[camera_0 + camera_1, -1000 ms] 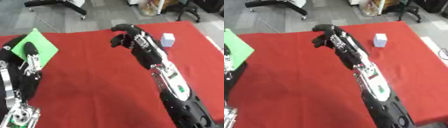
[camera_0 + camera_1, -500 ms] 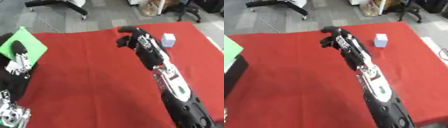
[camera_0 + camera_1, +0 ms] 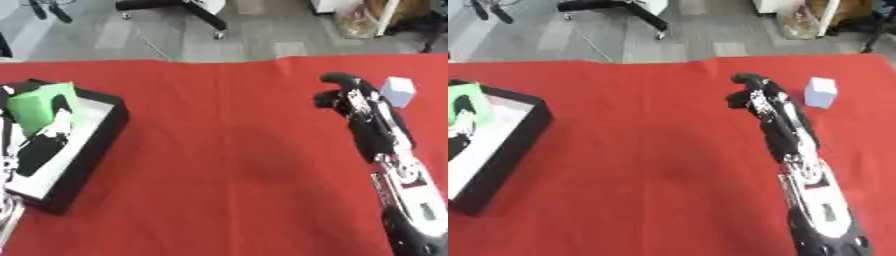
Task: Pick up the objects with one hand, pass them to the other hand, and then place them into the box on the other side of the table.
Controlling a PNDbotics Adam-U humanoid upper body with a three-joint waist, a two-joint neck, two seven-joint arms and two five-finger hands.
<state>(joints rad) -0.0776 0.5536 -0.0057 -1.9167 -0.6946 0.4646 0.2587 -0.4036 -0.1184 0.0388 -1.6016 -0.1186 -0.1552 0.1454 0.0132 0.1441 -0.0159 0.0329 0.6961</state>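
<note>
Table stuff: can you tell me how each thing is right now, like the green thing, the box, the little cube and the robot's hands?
Green object: held over the box, tilted, not yet let go.
Box: open on top, on the table's left side.
Pale cube: sitting alone on the red cloth, untouched.
Left hand: fingers curled round the green object.
Right hand: fingers curled, holding nothing, beside the cube.

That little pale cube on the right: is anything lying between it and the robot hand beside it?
No. In the right eye view only bare red cloth shows between the pale cube and the right robot hand; they stand apart, not touching.
</note>
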